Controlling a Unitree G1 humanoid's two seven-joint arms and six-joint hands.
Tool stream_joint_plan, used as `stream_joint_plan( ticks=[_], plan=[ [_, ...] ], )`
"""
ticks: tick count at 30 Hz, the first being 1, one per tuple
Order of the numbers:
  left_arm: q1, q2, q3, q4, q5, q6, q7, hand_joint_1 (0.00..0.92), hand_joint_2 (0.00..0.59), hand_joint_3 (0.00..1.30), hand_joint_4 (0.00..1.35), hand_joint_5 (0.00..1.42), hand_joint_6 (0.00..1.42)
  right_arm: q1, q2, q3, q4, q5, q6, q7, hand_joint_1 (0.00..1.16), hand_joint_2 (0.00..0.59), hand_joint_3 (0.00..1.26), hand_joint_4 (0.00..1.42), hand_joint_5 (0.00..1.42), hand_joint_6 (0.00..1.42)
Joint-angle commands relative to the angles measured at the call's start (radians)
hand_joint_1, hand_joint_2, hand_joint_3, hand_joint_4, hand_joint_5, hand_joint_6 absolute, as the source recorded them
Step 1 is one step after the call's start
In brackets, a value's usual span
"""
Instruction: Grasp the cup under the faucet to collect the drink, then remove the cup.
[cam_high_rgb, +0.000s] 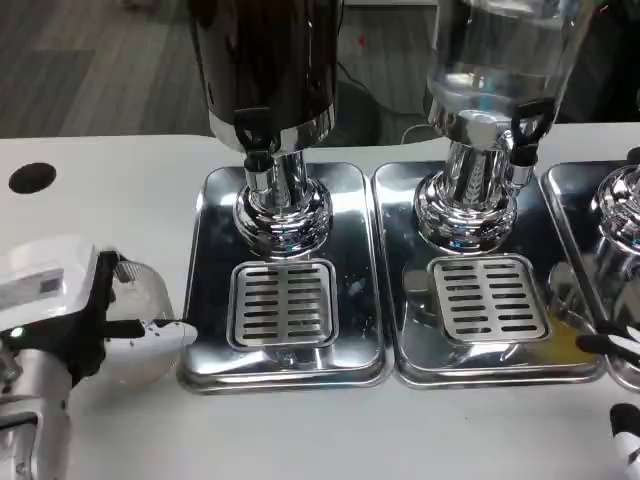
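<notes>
At the lower left of the frame, a clear plastic cup (140, 335) is held in the left hand (70, 310), fingers wrapped around it, just beside the left drip tray (215, 300). The right hand (622, 400) is seen at the lower right edge; its fingers are spread wide open. Farther back, the dark drink dispenser (268, 70) stands over that tray

Clear cup (140, 335) held in left hand (60, 310) just left of the dark dispenser's drip tray (283, 345), dark dispenser (270, 90) stood on that tray, clear dispenser (490, 90) to its right, right hand's fingertips (622, 345) seen far right.
</notes>
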Motion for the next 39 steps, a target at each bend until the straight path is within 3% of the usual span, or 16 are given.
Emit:
stream_joint_plan(
  ticks=[1,10,26,39],
  plan=[
    [0.002,0.009,0.019,-0.064,-0.012,-0.025,0.025,0.346,0.094,0.48,0.55,0.87,1.05,0.000,0.008,0.008,0.008,-0.010,0.002,0.006,0.47,0.498,0.27,0.13,0.11,0.06],
    [-0.010,0.000,0.029,-0.114,-0.017,-0.040,0.013,0.341,0.092,0.48,0.56,0.87,1.07,0.017,0.007,0.013,0.010,0.003,-0.014,0.008,0.47,0.495,0.27,0.13,0.11,0.06],
    [-0.148,-0.096,-0.079,0.017,0.009,-0.027,0.038,0.329,0.095,0.48,0.56,0.87,1.07,0.045,-0.017,-0.014,0.034,0.055,-0.057,0.033,0.48,0.488,0.27,0.13,0.11,0.06],
    [-0.245,-0.147,-0.160,0.127,0.014,-0.006,0.074,0.332,0.099,0.47,0.56,0.87,1.06,0.044,-0.026,-0.041,0.080,0.098,-0.088,0.068,0.49,0.488,0.27,0.13,0.11,0.06]
  ],
)
